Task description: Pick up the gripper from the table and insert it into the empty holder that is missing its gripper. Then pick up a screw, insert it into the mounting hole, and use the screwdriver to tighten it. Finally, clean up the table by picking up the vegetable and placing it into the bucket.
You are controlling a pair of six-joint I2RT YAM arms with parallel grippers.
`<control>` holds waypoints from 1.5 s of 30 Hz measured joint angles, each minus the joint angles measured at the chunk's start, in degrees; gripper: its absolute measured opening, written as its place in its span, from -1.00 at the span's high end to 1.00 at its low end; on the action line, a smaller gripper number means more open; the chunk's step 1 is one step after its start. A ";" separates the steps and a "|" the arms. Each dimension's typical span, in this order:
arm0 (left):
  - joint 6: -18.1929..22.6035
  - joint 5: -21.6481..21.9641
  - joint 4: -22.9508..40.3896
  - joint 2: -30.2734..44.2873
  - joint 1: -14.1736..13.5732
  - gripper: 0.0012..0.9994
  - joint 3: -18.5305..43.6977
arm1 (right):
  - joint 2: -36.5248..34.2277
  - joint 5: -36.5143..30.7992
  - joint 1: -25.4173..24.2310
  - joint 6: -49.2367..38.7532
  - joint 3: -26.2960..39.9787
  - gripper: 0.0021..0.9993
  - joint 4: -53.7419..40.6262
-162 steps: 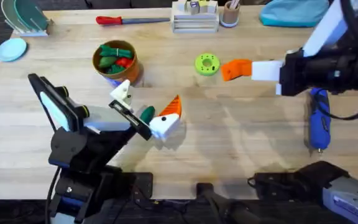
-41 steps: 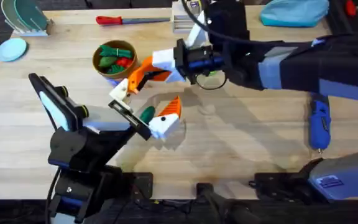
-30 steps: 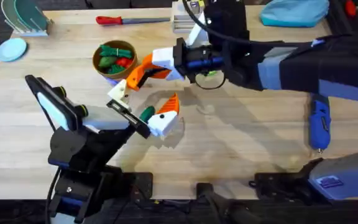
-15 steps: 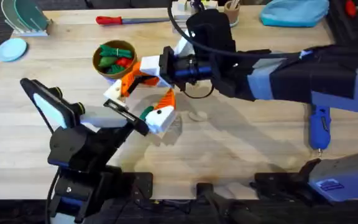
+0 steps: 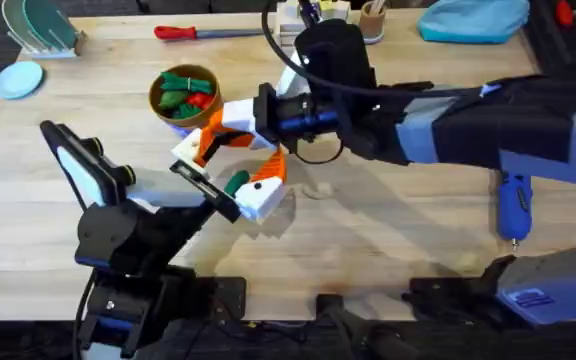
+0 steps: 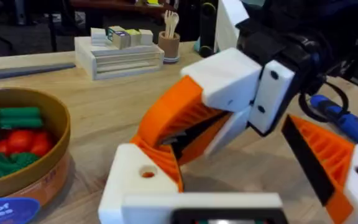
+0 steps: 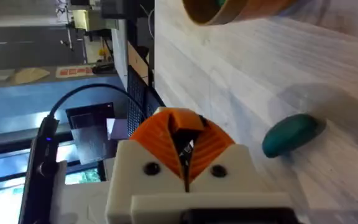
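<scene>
The left gripper [image 5: 233, 168] has its fingers spread, with the white holder [image 5: 190, 152] as its bare finger. The vegetable [image 5: 236, 183] lies at the holder's 4 o'clock. The right gripper [image 5: 223, 128] reaches in from 2 o'clock, its pads pinching the wedge [image 6: 157, 155] against the holder. This looks like the insertion step. Next, the wedge needs seating fully and releasing. The screwdriver [image 5: 514, 205] lies far off at 3 o'clock.

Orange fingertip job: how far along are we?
Done: fingertip picked up and brought to the holder. In hand: the right gripper, shut, sits at the holder; it holds the orange fingertip. Left: screwing, with the screwdriver lying on the table; the vegetable is not yet in the bucket.
</scene>
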State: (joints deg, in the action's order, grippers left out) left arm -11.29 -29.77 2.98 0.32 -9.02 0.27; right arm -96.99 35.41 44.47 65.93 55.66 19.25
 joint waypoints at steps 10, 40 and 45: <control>-0.59 -1.75 0.09 0.52 0.20 -0.98 0.00 | 0.02 1.78 -0.55 -1.25 0.02 0.97 -1.69; 1.44 -9.65 0.04 0.35 -0.17 -0.98 0.00 | 0.02 12.90 -4.53 -4.70 0.00 0.00 -3.42; 1.70 -9.65 0.04 0.35 -0.17 -0.98 0.00 | 0.00 12.88 -4.59 -4.72 0.00 -0.09 -3.42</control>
State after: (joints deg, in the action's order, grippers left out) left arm -9.59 -39.42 3.03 0.67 -9.19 0.27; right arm -96.99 48.29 39.88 61.21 55.66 15.84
